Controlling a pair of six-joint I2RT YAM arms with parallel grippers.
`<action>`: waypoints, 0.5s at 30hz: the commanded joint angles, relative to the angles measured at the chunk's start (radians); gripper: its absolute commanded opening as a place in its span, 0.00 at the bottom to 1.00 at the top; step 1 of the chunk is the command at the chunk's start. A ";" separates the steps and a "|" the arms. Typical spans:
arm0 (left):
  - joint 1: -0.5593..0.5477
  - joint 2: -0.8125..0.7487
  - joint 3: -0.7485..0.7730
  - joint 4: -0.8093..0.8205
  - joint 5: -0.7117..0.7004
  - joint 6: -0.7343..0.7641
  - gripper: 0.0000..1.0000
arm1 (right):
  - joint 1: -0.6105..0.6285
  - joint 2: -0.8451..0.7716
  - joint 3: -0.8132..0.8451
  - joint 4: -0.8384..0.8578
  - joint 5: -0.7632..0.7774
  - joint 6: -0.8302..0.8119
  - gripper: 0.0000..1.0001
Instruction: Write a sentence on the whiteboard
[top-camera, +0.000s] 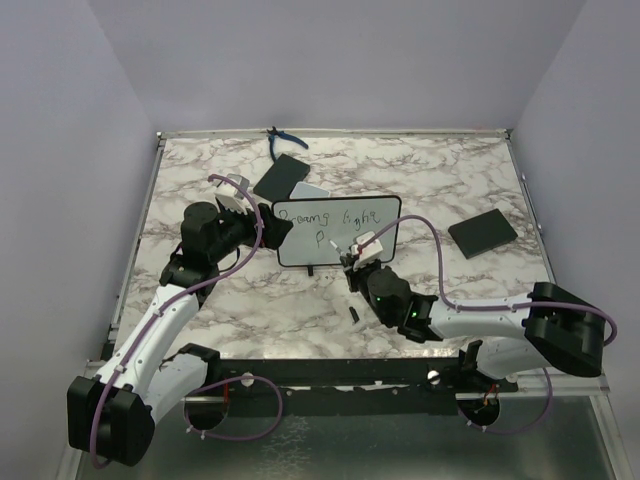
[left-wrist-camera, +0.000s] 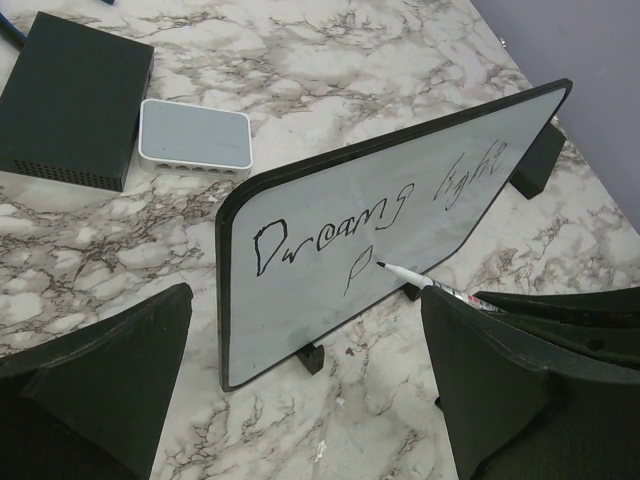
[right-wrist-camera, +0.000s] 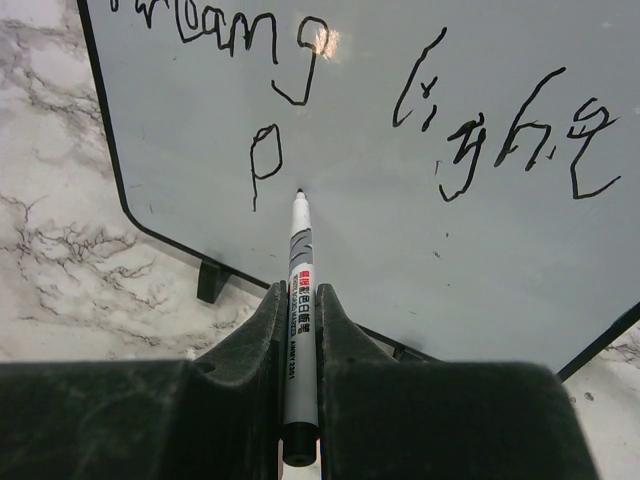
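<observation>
whiteboard reads "Dreams light / p" | right fingers clamp marker | left fingers spread, empty

Whiteboard upright at centre of table, box and pad side by side behind its left end, slab well apart on the right, pliers at far edge, left gripper beside left end, right gripper in front, marker tip at second line of sentence.
</observation>
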 joint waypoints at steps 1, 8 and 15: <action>0.005 -0.001 0.001 -0.002 -0.010 0.013 0.97 | -0.013 0.019 0.033 0.042 0.021 -0.018 0.01; 0.005 -0.003 0.001 -0.002 -0.011 0.014 0.97 | -0.014 0.049 0.050 0.026 -0.015 -0.014 0.01; 0.005 -0.004 0.003 -0.002 -0.010 0.015 0.97 | -0.014 0.062 0.047 -0.007 -0.034 0.011 0.01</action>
